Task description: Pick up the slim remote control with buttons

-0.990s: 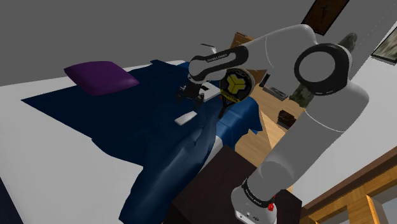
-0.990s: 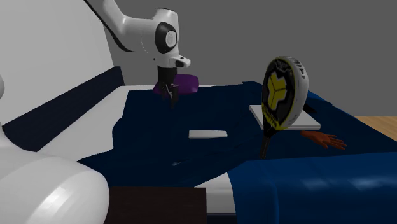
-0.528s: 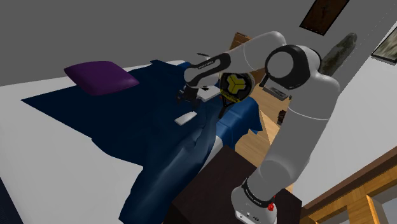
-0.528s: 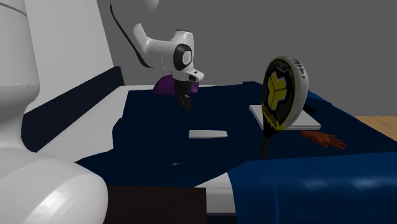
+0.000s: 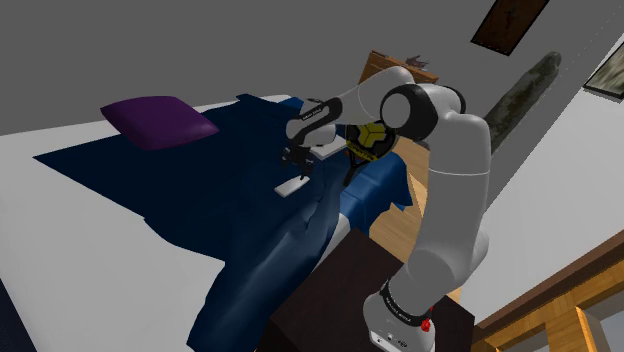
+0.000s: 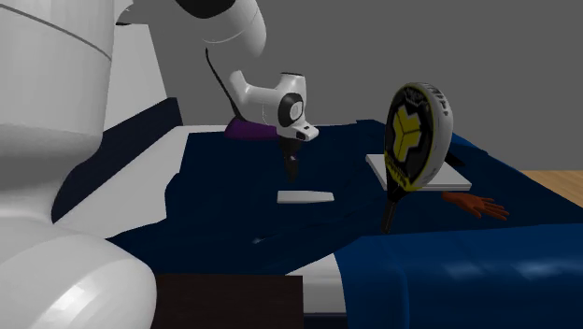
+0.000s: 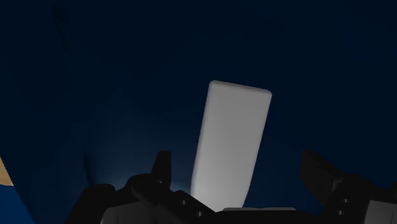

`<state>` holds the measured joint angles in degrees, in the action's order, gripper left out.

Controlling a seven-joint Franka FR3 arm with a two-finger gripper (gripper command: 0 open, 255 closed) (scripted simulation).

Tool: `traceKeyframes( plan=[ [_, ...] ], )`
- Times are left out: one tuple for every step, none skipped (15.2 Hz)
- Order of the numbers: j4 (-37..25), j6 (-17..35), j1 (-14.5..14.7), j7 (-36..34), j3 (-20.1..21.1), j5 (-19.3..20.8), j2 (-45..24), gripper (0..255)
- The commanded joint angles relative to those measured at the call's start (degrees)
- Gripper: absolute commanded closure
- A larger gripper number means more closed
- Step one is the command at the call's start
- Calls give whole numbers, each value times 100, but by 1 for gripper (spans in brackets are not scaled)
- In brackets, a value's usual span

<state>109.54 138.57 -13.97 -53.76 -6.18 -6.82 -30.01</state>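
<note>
On the dark blue blanket (image 6: 234,201), the flat pale remote (image 6: 305,197) lies on the second exterior view's left of the racket (image 6: 418,135). The hand (image 6: 291,174) hovers just above, fingers (image 7: 162,167) wide apart, empty, apparently lined up to straddle its narrow width.

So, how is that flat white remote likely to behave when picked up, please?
The remote looks like a thin, rigid slab, so it probably stays stiff and light. Lying flat on the soft blue blanket, it shouldn't roll, though it may sink slightly.
</note>
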Motion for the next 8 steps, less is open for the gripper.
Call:
traceKeyframes(
  plan=[
    [-322, 57, -77, -155, -75, -66, -385, 0],
    [-474, 79, -115, -233, -110, -100, -563, 0],
    [-629, 97, -155, -309, -144, -135, -741, 0],
    [-786, 111, -197, -386, -178, -171, -917, 0],
    [-946, 123, -241, -464, -211, -207, -1094, 0],
    [-1022, 127, -262, -500, -226, -224, -1176, 0],
    [-1039, 171, -269, -494, -217, -234, -1237, 0],
    [-1056, 214, -276, -489, -208, -243, -1299, 0]
  ],
)
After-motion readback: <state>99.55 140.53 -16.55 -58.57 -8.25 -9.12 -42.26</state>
